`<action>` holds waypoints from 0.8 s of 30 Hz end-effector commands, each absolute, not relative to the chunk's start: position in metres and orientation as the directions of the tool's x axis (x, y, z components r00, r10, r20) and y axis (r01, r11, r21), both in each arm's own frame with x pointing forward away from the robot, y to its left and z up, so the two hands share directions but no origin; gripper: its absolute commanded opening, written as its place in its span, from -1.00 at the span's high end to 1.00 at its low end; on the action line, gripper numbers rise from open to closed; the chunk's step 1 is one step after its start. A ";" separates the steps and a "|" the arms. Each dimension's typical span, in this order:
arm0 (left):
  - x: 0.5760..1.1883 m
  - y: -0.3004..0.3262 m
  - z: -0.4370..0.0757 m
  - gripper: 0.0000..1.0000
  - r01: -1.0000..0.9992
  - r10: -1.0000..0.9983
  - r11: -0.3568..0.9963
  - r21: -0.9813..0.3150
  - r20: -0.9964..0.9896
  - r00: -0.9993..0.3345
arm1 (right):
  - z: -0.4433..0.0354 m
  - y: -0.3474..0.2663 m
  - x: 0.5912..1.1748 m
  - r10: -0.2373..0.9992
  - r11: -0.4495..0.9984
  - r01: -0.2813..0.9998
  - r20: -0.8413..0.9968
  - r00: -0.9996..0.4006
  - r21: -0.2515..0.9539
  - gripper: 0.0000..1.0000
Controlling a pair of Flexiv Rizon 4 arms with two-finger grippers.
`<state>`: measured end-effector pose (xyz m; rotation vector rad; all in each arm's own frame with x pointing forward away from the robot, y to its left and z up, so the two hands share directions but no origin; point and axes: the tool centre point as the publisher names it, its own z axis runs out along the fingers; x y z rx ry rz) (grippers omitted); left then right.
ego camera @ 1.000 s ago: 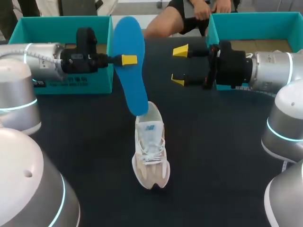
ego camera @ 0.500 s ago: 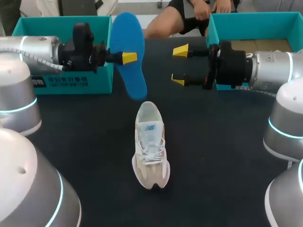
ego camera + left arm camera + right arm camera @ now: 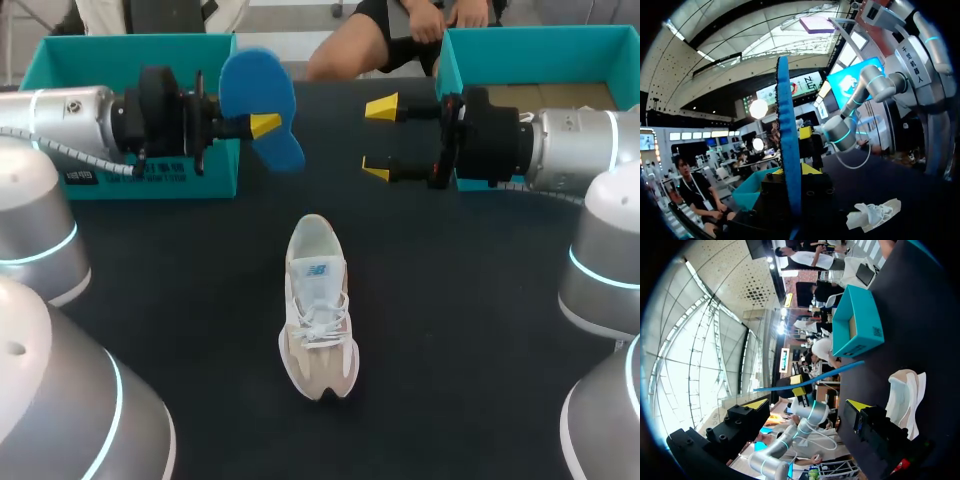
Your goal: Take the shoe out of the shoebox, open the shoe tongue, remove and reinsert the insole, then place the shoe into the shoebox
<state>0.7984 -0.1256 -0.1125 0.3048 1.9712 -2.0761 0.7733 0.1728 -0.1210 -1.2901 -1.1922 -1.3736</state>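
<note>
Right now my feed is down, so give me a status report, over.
Left gripper, jaws shut on blue insole, held aloft. Right gripper, jaws open, empty. Shoe upright on its sole, untouched; nothing between it and insole.

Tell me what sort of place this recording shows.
Probably a two-arm robot test or demo bench: a black table, a left shoebox and right shoebox in teal, one lone sneaker, and the left claw gripping a blue insole.

Your left arm and right arm: silver-grey shells, cyan-lit joint rings | wrists: black housings | fingertips: yellow wedges
</note>
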 end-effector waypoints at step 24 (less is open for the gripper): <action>0.801 -0.128 -0.131 1.00 0.998 0.081 0.029 0.061 -0.995 0.059 | -0.121 0.175 0.773 0.013 -0.154 0.985 0.997 -0.072 0.073 -1.00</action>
